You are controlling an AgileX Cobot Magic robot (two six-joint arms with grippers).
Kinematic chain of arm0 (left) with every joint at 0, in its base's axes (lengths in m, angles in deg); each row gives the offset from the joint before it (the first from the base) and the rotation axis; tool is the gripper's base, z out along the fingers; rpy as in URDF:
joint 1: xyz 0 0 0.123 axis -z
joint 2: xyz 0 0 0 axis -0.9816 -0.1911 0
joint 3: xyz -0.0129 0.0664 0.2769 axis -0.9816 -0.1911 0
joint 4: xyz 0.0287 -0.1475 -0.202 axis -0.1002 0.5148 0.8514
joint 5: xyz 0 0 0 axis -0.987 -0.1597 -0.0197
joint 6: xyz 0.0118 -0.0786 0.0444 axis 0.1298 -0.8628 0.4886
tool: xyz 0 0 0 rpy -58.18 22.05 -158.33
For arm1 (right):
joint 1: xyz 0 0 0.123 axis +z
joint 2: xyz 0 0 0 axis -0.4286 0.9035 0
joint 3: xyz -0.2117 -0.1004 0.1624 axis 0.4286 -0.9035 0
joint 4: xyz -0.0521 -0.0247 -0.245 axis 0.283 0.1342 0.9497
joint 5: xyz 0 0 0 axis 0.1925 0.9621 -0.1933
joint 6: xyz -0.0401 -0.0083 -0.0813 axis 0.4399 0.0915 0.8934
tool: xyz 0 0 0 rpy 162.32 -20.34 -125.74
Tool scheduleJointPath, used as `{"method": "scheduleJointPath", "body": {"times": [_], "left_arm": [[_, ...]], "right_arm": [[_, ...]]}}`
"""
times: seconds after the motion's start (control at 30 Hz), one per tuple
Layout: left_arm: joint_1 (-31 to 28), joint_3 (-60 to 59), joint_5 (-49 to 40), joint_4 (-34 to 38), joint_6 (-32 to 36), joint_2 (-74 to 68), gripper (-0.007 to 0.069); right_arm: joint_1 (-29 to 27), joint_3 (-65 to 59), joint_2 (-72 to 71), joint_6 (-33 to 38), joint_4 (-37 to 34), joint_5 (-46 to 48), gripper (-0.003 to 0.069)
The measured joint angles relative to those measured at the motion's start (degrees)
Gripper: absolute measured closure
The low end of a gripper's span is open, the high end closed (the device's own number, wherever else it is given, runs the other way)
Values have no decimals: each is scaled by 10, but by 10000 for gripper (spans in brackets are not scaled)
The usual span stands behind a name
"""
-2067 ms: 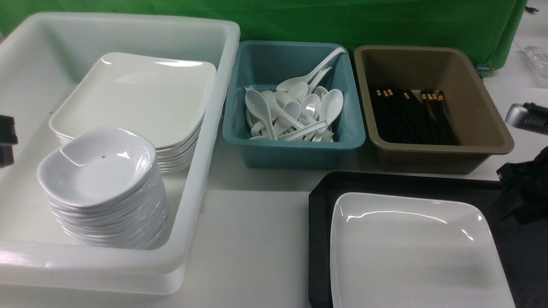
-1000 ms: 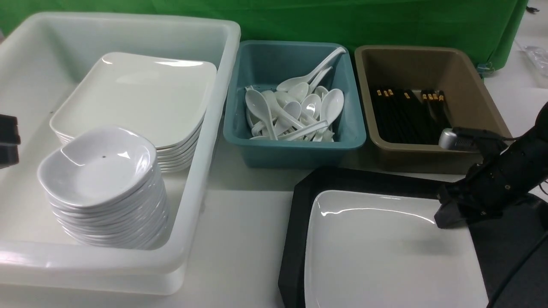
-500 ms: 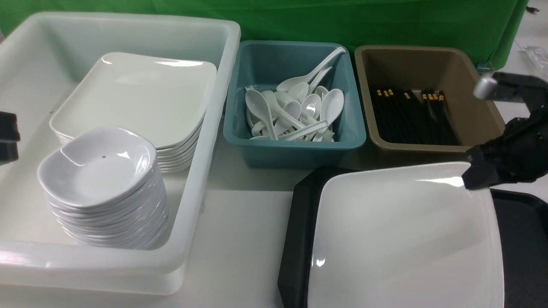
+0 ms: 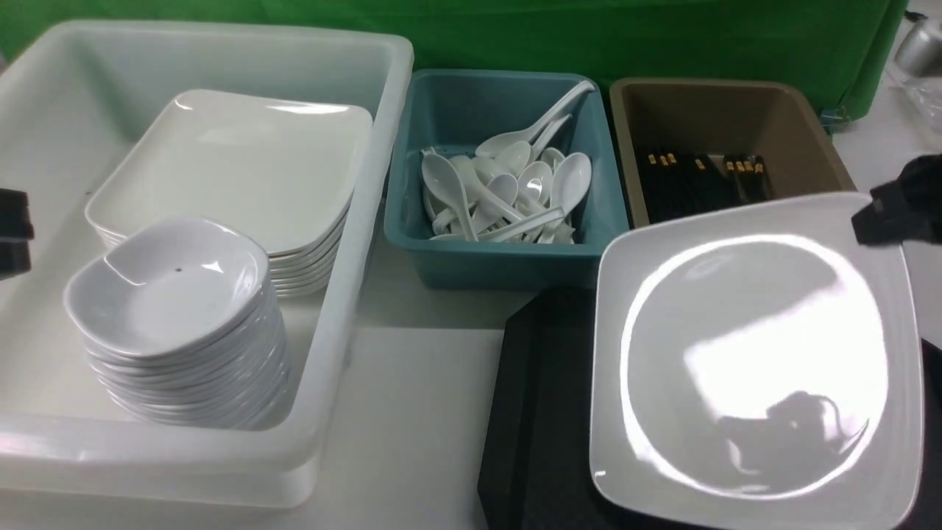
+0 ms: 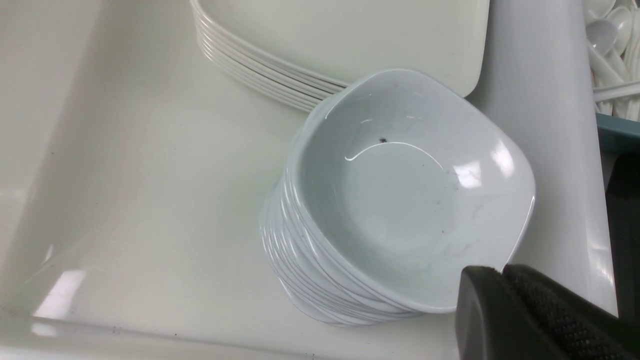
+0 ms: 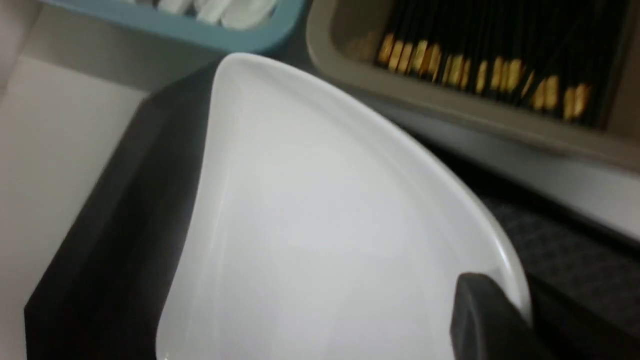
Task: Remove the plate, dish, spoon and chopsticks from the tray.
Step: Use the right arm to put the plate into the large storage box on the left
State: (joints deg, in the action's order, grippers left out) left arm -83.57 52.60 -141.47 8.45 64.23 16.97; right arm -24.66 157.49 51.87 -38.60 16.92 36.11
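Plainly tilted, the glossy white plate [image 4: 758, 353] (squarish, round-cornered) is pinched by the right jaws.

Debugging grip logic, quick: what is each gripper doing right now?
Left gripper: looks closed, holding nothing.
Right gripper: closed on the far right corner of the plate.

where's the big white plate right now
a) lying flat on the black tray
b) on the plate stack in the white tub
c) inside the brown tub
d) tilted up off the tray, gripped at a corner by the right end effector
D: the plate hangs tilted above the tray, with the right end effector clamped on its far right corner.
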Motion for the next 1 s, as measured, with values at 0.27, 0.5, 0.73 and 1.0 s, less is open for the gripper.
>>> {"method": "scheduleJointPath", "body": {"times": [0.27,0.5,0.73,1.0], "left_arm": [[0,0,4,-2,-5,0,613],[0,0,8,-2,-18,0,613],[0,0,8,-2,-40,0,613],[0,0,0,-2,-46,0,613]], "right_arm": [[0,103,2,0,-61,-2,607],[44,209,74,2,-163,-55,607],[151,378,227,-30,-193,-128,607],[240,555,407,-99,-196,-260,607]]}}
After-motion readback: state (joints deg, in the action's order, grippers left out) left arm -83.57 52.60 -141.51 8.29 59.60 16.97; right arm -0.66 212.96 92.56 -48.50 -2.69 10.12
